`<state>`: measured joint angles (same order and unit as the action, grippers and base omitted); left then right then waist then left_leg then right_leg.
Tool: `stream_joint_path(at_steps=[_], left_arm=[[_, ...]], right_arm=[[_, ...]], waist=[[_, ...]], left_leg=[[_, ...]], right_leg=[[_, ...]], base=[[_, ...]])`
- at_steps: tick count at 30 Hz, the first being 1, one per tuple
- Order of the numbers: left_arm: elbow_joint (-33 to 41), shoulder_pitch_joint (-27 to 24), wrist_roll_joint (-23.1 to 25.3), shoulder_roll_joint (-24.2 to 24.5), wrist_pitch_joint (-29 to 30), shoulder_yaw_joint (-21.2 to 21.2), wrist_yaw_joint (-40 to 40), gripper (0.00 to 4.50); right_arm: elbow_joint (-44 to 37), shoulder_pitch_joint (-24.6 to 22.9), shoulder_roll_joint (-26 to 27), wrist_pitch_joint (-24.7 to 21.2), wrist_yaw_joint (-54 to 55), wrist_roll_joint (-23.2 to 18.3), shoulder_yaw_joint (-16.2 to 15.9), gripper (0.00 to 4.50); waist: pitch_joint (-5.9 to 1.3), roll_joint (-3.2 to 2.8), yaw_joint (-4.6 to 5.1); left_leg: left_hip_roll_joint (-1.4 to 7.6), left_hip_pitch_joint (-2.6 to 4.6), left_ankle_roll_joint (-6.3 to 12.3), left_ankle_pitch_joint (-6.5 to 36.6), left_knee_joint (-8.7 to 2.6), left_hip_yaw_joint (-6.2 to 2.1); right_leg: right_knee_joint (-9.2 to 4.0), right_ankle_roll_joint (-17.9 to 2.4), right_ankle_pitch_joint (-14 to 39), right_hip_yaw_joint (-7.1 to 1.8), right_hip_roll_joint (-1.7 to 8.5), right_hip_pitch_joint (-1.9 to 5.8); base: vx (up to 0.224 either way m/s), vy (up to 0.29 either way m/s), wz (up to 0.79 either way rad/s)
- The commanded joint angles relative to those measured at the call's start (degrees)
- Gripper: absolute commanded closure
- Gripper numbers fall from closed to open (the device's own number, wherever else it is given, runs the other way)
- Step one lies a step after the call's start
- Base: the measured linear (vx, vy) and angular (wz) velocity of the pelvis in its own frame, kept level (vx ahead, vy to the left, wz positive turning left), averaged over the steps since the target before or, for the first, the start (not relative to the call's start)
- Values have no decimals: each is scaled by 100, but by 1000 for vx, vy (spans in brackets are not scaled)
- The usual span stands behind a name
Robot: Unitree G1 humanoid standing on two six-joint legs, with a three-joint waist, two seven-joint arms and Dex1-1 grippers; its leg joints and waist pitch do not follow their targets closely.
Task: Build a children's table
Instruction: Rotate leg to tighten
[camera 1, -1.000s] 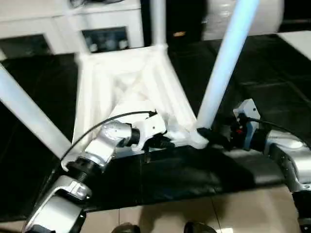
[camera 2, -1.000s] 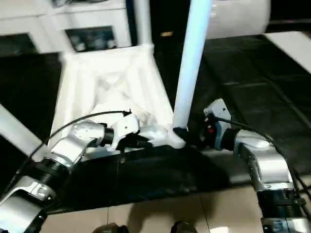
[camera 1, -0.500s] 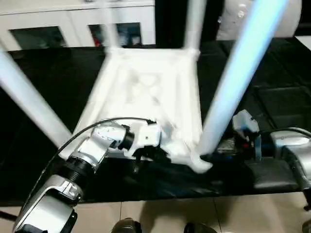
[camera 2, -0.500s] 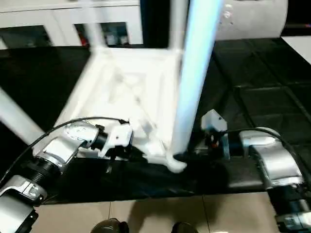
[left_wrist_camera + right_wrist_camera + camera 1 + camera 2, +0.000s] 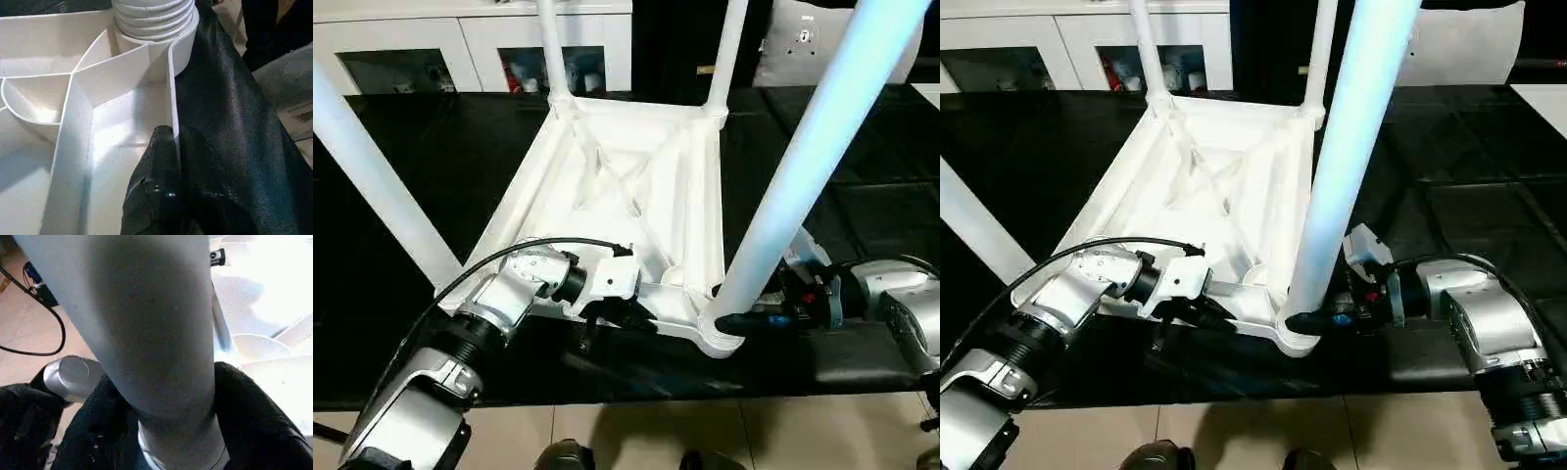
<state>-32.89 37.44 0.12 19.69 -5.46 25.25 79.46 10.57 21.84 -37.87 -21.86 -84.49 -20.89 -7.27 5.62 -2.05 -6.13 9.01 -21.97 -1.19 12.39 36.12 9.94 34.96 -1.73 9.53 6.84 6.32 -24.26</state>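
Left eye view: upturned children's table (image 5: 626, 196), legs skyward.

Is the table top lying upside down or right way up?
Upside down: the table top shows its ribbed underside, and the legs point up from its corners.

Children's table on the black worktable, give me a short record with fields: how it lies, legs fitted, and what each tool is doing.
table position: children's table upside down on the black worktable, ribbed underside up
legs fitted: four, one in each corner socket
left tool: shut on the near edge wall of the tabletop
right tool: fingers on either side of the near right leg, at its base
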Motion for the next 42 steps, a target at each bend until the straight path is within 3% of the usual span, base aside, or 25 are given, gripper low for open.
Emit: stream_joint_path(at_steps=[1,2,3,6,7,9,10,11,13,14,15,17,18,20,21,23,26,27,30,32,33,36,39,40,42], left_arm=[[3,-37,72,-28,187,166,164,450],[53,-44,10,-87,423,86,55,450],[89,-45,-20,-121,563,46,-16,450],[238,-41,-56,-266,1039,-90,-415,450],[254,-42,-63,-285,1091,-106,-460,450],[346,-35,-70,-448,1375,-223,-855,450],[368,-26,-54,-528,1471,-271,-1050,450],[389,-25,-33,-587,1532,-294,-1185,450],[443,-11,54,-891,1899,-387,-1728,450],[449,-1,99,-1023,2039,-428,-1966,450],[426,28,158,-1173,2219,-496,-2304,450],[349,93,221,-1439,2408,-615,-2869,450],[305,136,229,-1599,2507,-697,-3189,450],[292,154,227,-1662,2540,-720,-3287,450],[306,158,229,-1713,2552,-734,-3342,450],[338,150,229,-1756,2492,-730,-3347,450],[475,89,281,-1734,2445,-705,-3275,450],[551,44,290,-1669,2398,-681,-3151,450],[652,-53,260,-1440,2184,-568,-2820,450],[676,-105,218,-1313,2001,-518,-2602,450],[694,-178,164,-1111,1658,-444,-2215,450],[713,-215,113,-1015,1540,-416,-2000,450],[619,-187,167,-648,1172,-257,-1360,450],[619,-187,167,-648,1172,-257,-1360,450],[507,-109,181,-474,913,-166,-1013,450]], right_arm=[[-228,-108,75,-409,-10,-358,32,235],[-341,-154,207,-635,296,-452,124,236],[-370,-160,296,-759,529,-456,168,236],[-418,-141,735,-945,1639,-219,304,236],[-412,-129,790,-970,1772,-180,321,236],[-425,-51,1156,-1232,2675,121,415,236],[-448,-26,1302,-1337,3033,255,444,236],[-469,-6,1442,-1459,3321,311,507,236],[-592,46,1948,-1890,4377,541,703,239],[-638,60,2137,-2010,4784,652,761,239],[-670,74,2321,-2092,5204,761,808,239],[-659,96,2606,-2024,5760,904,865,239],[-633,103,2755,-1868,5960,941,908,239],[-598,104,2793,-1707,5964,951,893,187],[-579,97,2829,-1564,5958,957,881,174],[-598,67,2906,-1471,5869,790,961,165],[-813,-44,2875,-1484,5689,762,968,132],[-920,-127,2766,-1467,5512,708,956,127],[-990,-261,2438,-1270,5085,574,1000,99],[-990,-320,2195,-1138,4811,538,995,74],[-969,-361,1856,-1038,4398,460,1065,74],[-936,-362,1693,-972,4185,429,1108,48],[-922,-460,804,-749,2946,407,935,31],[-922,-460,804,-749,2946,407,935,15],[-947,-497,317,-767,2178,267,735,15]], waist=[[-446,142,19],[-413,109,26],[-414,123,28],[-334,120,112],[-324,129,141],[-266,121,248],[-256,122,294],[-253,150,413],[-260,106,501],[-267,113,575],[-267,113,575],[-263,89,619],[-268,82,622],[-286,82,602],[-285,25,587],[-310,71,571],[-321,63,520],[-328,87,520],[-352,56,441],[-367,66,413],[-382,44,398],[-388,48,381],[-417,56,285],[-417,56,285],[-385,46,227]], left_leg=[[461,51,683,490,-464,-141],[460,53,634,578,-480,-144],[459,55,608,626,-486,-138],[401,90,246,1106,-542,-176],[382,96,202,1182,-548,-176],[358,119,48,1541,-577,-214],[356,121,-7,1617,-583,-230],[336,76,-66,1731,-597,-284],[357,67,-85,1649,-635,-308],[365,51,-85,1602,-655,-316],[365,51,-85,1602,-655,-316],[344,131,-18,1664,-642,-275],[350,135,25,1615,-644,-263],[366,125,127,1491,-656,-246],[367,120,166,1433,-663,-246],[378,84,343,1155,-664,-211],[384,111,479,942,-646,-174],[383,97,503,874,-644,-171],[389,76,695,532,-618,-156],[381,66,791,393,-599,-152],[384,57,855,247,-585,-157],[402,75,980,79,-568,-132],[408,88,1077,-40,-534,-129],[408,88,1077,-40,-534,-129],[433,98,1017,258,-545,-116]], right_leg=[[-428,-1271,1465,-385,392,384],[-448,-1241,1623,-387,393,376],[-471,-1216,1712,-388,398,380],[-609,-867,2755,-360,414,373],[-637,-791,2954,-356,414,377],[-736,-471,3677,-309,403,351],[-747,-407,3776,-289,387,350],[-798,-227,3918,-232,411,408],[-795,-254,3660,-224,403,410],[-786,-318,3411,-221,390,426],[-786,-318,3411,-221,390,426],[-826,-414,3270,-252,383,357],[-813,-511,3118,-264,383,354],[-790,-621,2754,-293,379,371],[-764,-675,2560,-302,373,381],[-707,-875,1984,-328,373,419],[-690,-1021,1836,-347,371,405],[-680,-1038,1780,-347,368,420],[-637,-1102,1481,-358,383,446],[-617,-1124,1303,-355,378,455],[-588,-1163,1128,-351,367,464],[-556,-1278,872,-356,343,446],[-509,-1320,789,-359,330,445],[-509,-1320,789,-359,330,445],[-551,-1248,1217,-350,333,426]], base=[[0,0,0],[0,0,0],[0,0,0],[0,0,0],[0,0,0],[0,0,0],[0,0,0],[0,0,0],[0,0,0],[0,0,0],[0,0,0],[0,0,0],[0,0,0],[0,0,0],[0,0,0],[0,0,0],[0,0,0],[0,0,0],[0,0,0],[0,0,0],[0,0,0],[0,0,0],[0,0,0],[0,0,0],[0,0,0]])
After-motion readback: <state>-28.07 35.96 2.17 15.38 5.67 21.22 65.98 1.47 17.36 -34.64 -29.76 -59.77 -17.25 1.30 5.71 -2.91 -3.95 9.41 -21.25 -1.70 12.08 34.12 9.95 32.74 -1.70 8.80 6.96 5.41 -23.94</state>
